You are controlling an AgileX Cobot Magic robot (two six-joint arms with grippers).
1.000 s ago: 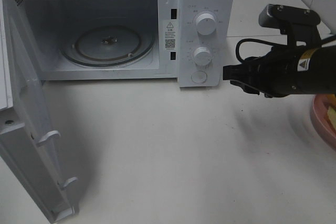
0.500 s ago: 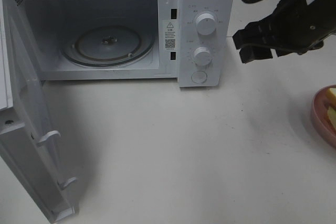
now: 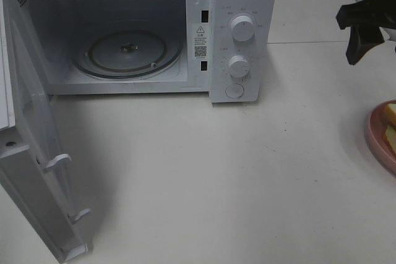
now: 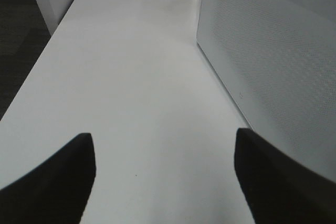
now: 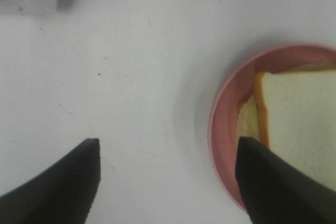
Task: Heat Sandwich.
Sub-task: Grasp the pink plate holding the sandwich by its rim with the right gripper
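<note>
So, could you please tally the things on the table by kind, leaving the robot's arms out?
Microwave: 1
Pink plate: 1
Sandwich: 1
Total: 3

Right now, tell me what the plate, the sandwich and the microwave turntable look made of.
Plate: pink, smooth, faint sheen; plastic or glazed ceramic, cannot tell. Sandwich: matte pale bread, tan crust, yellow filling; real or replica unclear. Turntable: clear glossy glass, apparently; see-through with reflections.
</note>
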